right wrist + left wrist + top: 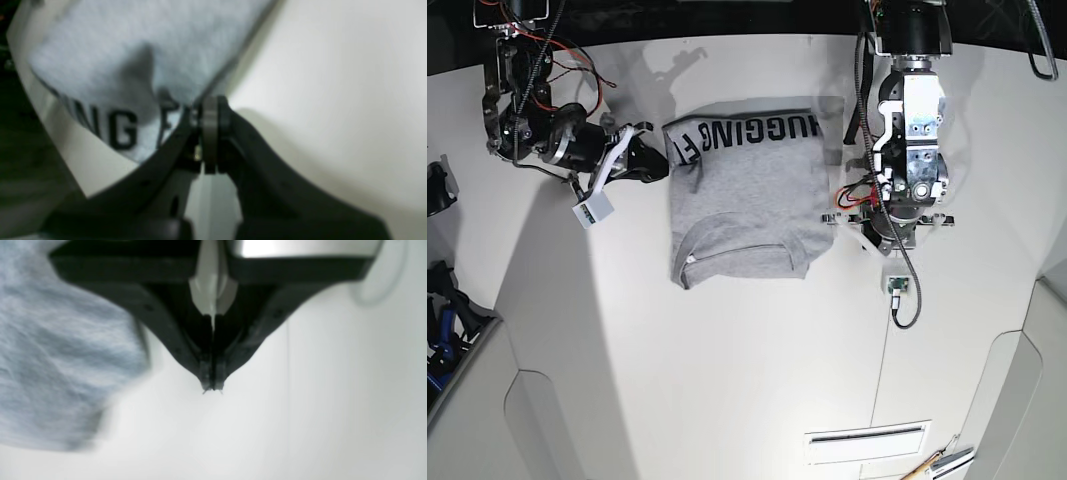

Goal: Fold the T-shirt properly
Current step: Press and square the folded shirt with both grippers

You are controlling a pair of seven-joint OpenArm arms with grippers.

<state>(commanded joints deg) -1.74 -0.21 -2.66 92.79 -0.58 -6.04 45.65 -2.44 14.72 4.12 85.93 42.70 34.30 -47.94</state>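
The grey T-shirt [742,210] lies folded into a rough rectangle mid-table, with black lettering along its far edge. In the right wrist view the T-shirt [116,50] fills the upper left. My right gripper [210,103] is shut, its tips at the cloth's side edge beside the letter F; whether cloth is pinched I cannot tell. In the base view the right gripper [660,166] meets the shirt's left edge, near a small ridge in the cloth. My left gripper [212,390] is shut and holds nothing, over bare table right of the T-shirt [50,356]. Seen from the base, the left gripper [879,235] points down.
The white table [727,380] runs wide toward the near side, with a slot [867,435] near the front right. Tools [937,465] lie at the bottom right corner. Dark gear [439,330] sits off the left edge. The table edge [66,150] shows close to the right gripper.
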